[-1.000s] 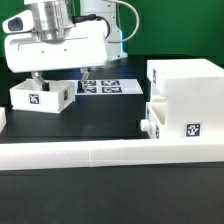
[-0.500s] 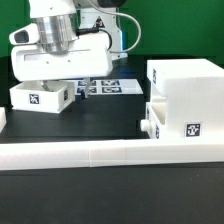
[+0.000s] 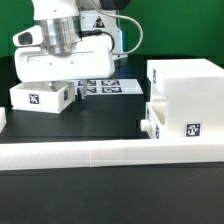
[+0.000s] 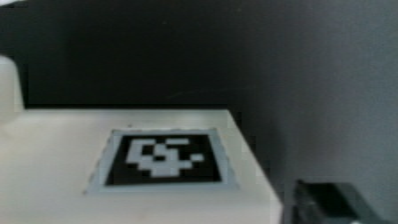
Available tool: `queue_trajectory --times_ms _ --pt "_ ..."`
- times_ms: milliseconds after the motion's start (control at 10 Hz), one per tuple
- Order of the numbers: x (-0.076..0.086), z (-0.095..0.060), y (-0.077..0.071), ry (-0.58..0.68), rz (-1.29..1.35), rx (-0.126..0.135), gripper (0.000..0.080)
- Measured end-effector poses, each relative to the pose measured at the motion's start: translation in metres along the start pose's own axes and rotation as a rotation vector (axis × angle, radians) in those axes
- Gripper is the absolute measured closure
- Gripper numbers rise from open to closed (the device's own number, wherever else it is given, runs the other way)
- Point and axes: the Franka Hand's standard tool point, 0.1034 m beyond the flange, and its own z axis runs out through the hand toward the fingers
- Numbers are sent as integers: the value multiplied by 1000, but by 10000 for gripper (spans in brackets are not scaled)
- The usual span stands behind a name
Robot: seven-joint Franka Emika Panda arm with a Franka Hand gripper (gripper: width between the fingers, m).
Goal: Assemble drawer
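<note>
The drawer's large white housing [image 3: 186,92] stands at the exterior view's right, with one small tray [image 3: 151,120] partly in its lower slot. The second small tray [image 3: 41,96], tagged on its front wall, lies at the left. My white gripper [image 3: 60,82] hangs low just behind and above this left tray, and a fingertip shows below its body. The wrist view is blurred: a white surface with a black-and-white tag [image 4: 164,160] fills its lower left, and one dark finger [image 4: 331,203] shows far to one side, so the jaws stand apart with part of the left tray between them.
The marker board [image 3: 103,87] lies on the black table behind the gripper. A long low white border rail [image 3: 110,151] runs along the front. The arm's white base stands at the back.
The gripper has come down and shifted slightly toward the exterior view's right, closer over the left tray. The trays and housing have not moved.
</note>
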Motion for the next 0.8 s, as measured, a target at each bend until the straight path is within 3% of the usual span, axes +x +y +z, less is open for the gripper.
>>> queue_trajectory --times_ms 100,200,300,600,800 --pt "0 0 -1 0 -3 0 589" --pt "0 0 -1 0 -4 0 589" --pt "0 0 -1 -1 -4 0 744" --pt "2 -1 -7 5 -17 0 754" --pt "2 -1 -19 8 -48 0 754"
